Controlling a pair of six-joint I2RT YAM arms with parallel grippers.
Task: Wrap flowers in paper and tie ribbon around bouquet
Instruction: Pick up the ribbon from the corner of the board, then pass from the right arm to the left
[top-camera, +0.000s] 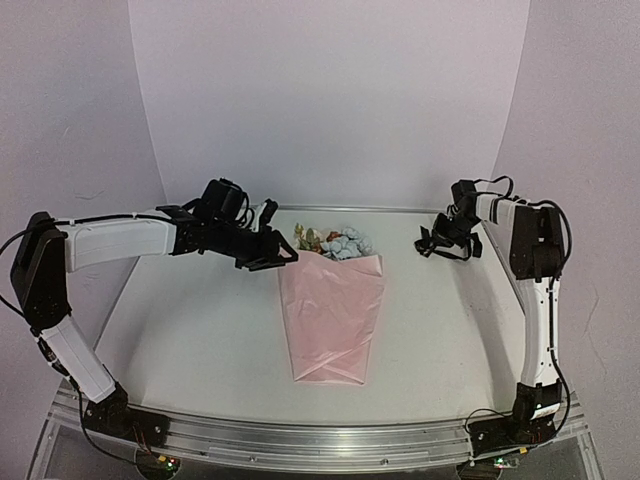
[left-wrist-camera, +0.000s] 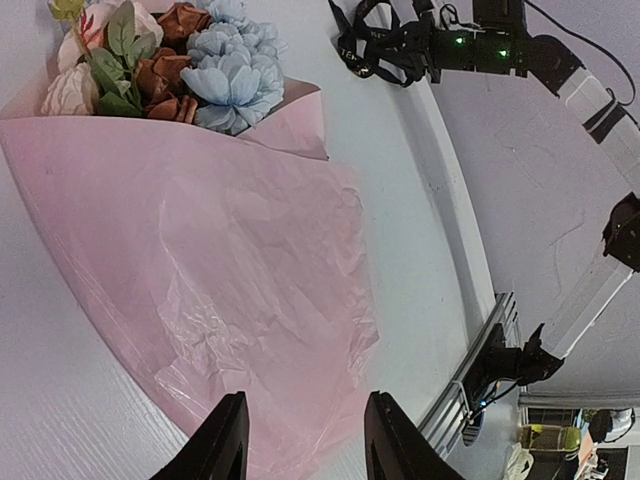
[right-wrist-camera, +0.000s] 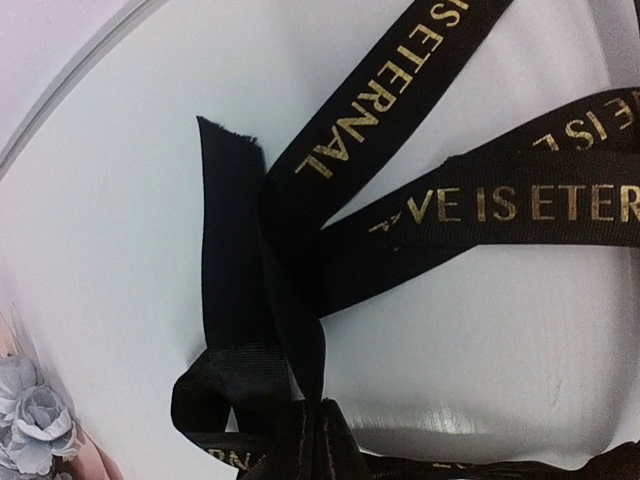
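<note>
The bouquet lies in the middle of the table. Its flowers (top-camera: 336, 242) (left-wrist-camera: 205, 70), pale blue, white and rust, poke from the far end of a cone of pink paper (top-camera: 330, 315) (left-wrist-camera: 200, 250). My left gripper (top-camera: 278, 256) (left-wrist-camera: 305, 435) is open at the cone's far left corner, with the paper showing beneath its spread fingers and nothing gripped. My right gripper (top-camera: 437, 243) (right-wrist-camera: 322, 440) is at the far right, shut on the black ribbon (right-wrist-camera: 400, 200) (top-camera: 425, 245). The ribbon has gold lettering and hangs in loops down to the table.
A raised metal rim (top-camera: 400, 210) runs along the table's far and right sides, close behind the right gripper. The aluminium rail (top-camera: 320, 440) with both arm bases lies along the near edge. White backdrop walls enclose the table.
</note>
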